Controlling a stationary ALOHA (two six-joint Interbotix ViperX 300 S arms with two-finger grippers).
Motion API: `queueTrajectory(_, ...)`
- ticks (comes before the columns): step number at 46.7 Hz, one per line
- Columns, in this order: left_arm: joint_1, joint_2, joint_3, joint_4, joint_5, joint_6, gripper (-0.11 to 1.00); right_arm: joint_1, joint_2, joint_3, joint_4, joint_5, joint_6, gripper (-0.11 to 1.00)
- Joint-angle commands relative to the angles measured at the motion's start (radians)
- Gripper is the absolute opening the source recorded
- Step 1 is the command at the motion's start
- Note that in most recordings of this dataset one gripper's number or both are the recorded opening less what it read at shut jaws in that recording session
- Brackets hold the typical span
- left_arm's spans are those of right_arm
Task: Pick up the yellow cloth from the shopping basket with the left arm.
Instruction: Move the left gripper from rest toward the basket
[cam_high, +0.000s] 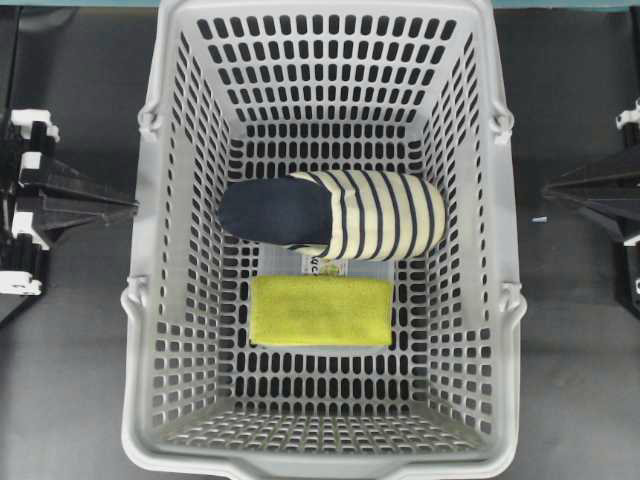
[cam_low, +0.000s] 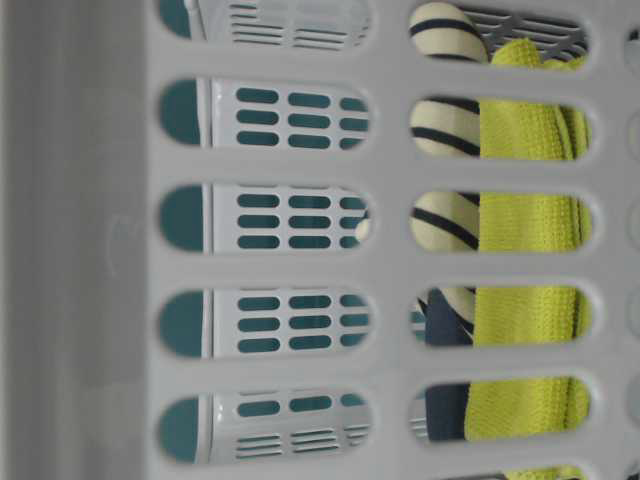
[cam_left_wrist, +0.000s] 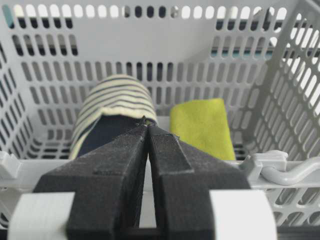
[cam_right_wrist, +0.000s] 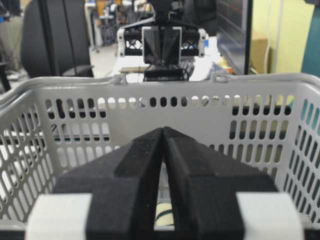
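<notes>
Two arms: both parked outside the basket (cam_high: 140, 300), one at each long side, each cut off by the edge of the overhead view.
Left arm (cam_high: 50, 205): its pointed tip aims at the basket's left wall and stops short of it; only the front part shows from above.
Left fingers (cam_left_wrist: 148, 131): pressed together with nothing between them — seen from the left wrist camera they hover just outside the rim and cover the near end of the slipper.
Right arm (cam_high: 600, 190): mirrors the left on the far side, tip apart from the right wall, mostly out of frame.
Right fingers (cam_right_wrist: 163, 134): pressed together, empty, held just outside the rim; they block most of the basket's inside in that view.
Cloth (cam_high: 321, 310): lies flat on the basket floor, near the middle, just beside the slipper on its front side; its upper edge meets a white label that is mostly hidden.
Slipper (cam_high: 335, 215): navy toe pointing left, striped body to the right, lying across the floor.
Label (cam_high: 325, 266): wedged between slipper and cloth, print too small to read.
Table-level view: almost filled by a blurred basket wall — only strips of cloth (cam_low: 530, 230) and slipper (cam_low: 445, 125) show through the slots.
Table (cam_high: 70, 390): dark, bare around the basket.
</notes>
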Motion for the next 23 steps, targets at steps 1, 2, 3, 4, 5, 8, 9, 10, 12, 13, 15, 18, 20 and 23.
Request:
queueTrajectory(1, 0.002, 0.008, -0.074, 0.041, 0.067, -0.020, 0.06, 0.003, 0.005, -0.021, 0.005, -0.006, 0.008, 0.00)
queueTrajectory(2, 0.002, 0.011, -0.087, 0.040, 0.091, -0.023, 0.05, 0.003, 0.003, -0.021, 0.006, -0.003, 0.008, 0.00)
queueTrajectory(3, 0.002, 0.011, -0.101, 0.040, 0.118, -0.026, 0.04, 0.002, 0.003, -0.021, 0.008, 0.000, 0.008, 0.00)
queueTrajectory(4, 0.002, 0.015, -0.117, 0.040, 0.144, -0.031, 0.01, 0.003, 0.003, -0.021, 0.008, 0.005, 0.009, 0.00)
queueTrajectory(5, 0.003, 0.021, -0.141, 0.040, 0.192, -0.037, 0.00, 0.003, 0.003, -0.023, 0.008, 0.014, 0.014, 0.00)
queueTrajectory(8, 0.002, 0.040, -0.190, 0.040, 0.295, -0.049, 0.00, 0.003, 0.003, -0.029, 0.008, 0.038, 0.026, 0.00)
queueTrajectory(9, 0.002, 0.048, -0.207, 0.040, 0.331, -0.054, 0.00, 0.002, 0.003, -0.031, 0.008, 0.048, 0.031, 0.00)
queueTrajectory(10, 0.002, 0.055, -0.227, 0.040, 0.368, -0.057, 0.00, 0.002, 0.003, -0.034, 0.008, 0.060, 0.035, 0.00)
queueTrajectory(12, 0.002, 0.077, -0.262, 0.040, 0.428, -0.063, 0.00, 0.000, 0.003, -0.041, 0.008, 0.084, 0.041, 0.00)
queueTrajectory(13, 0.002, 0.094, -0.291, 0.040, 0.468, -0.064, 0.00, 0.000, 0.003, -0.048, 0.008, 0.104, 0.046, 0.00)
queueTrajectory(15, 0.000, 0.118, -0.330, 0.041, 0.511, -0.063, 0.00, 0.000, 0.003, -0.054, 0.008, 0.132, 0.044, 0.00)
queueTrajectory(18, 0.000, 0.158, -0.385, 0.040, 0.554, -0.063, 0.00, 0.000, 0.003, -0.066, 0.008, 0.184, 0.044, 0.00)
queueTrajectory(20, -0.002, 0.193, -0.426, 0.041, 0.584, -0.061, 0.00, 0.000, 0.003, -0.075, 0.008, 0.236, 0.044, 0.00)
queueTrajectory(23, -0.009, 0.239, -0.472, 0.041, 0.627, -0.061, 0.00, 0.000, 0.002, -0.084, 0.008, 0.285, 0.043, 0.00)
